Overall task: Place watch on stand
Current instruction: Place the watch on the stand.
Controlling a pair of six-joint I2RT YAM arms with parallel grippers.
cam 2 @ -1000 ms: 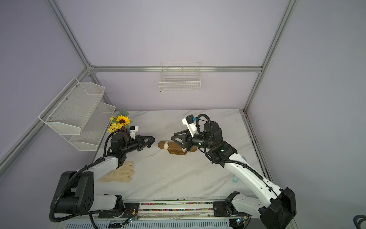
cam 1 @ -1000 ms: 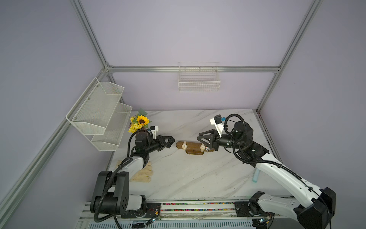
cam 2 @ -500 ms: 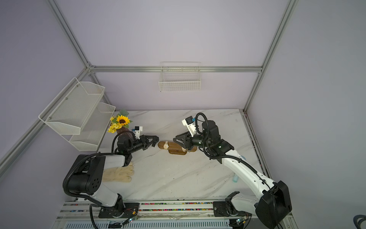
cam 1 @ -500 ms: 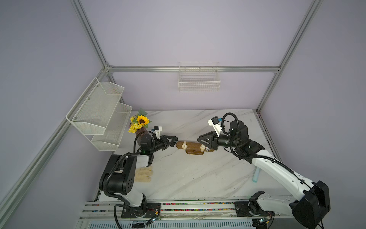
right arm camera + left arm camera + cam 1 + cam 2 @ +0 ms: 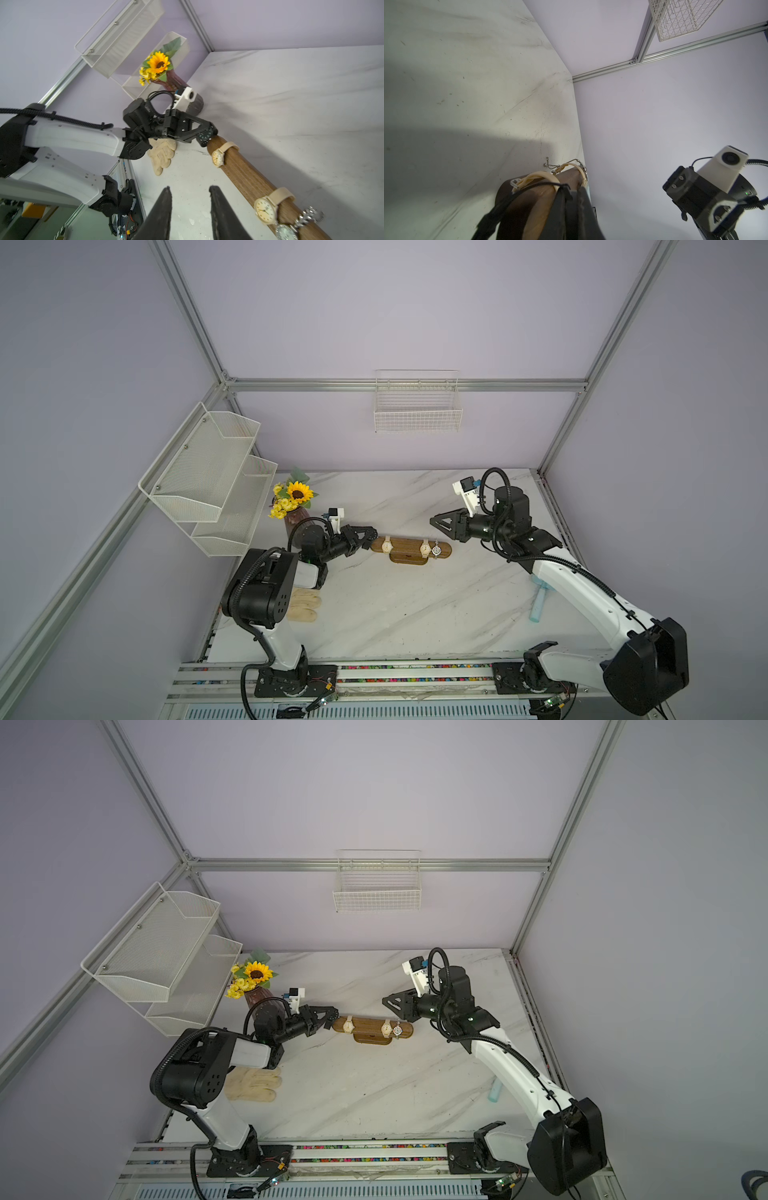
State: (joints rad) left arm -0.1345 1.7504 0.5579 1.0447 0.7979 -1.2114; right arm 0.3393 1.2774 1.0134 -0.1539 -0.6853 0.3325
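The left gripper (image 5: 370, 540) clamps a dark round-dialled watch (image 5: 204, 135) at the nine o'clock end of the rounded, grained wooden stand (image 5: 409, 547); the right gripper (image 5: 189, 193) gapes empty near its three o'clock end.

**Legible markings.** I am finding no text, label, brand or number that can be read in any view. I am seeing only fine ticks around the dials of one beige watch (image 5: 217, 158), the other beige watch (image 5: 265, 210) and the silver watch (image 5: 285, 232) on the stand (image 5: 245, 176). Pale ticks are also ringing the face of the dark watch (image 5: 204, 135). I am failing to resolve any of these into numerals.
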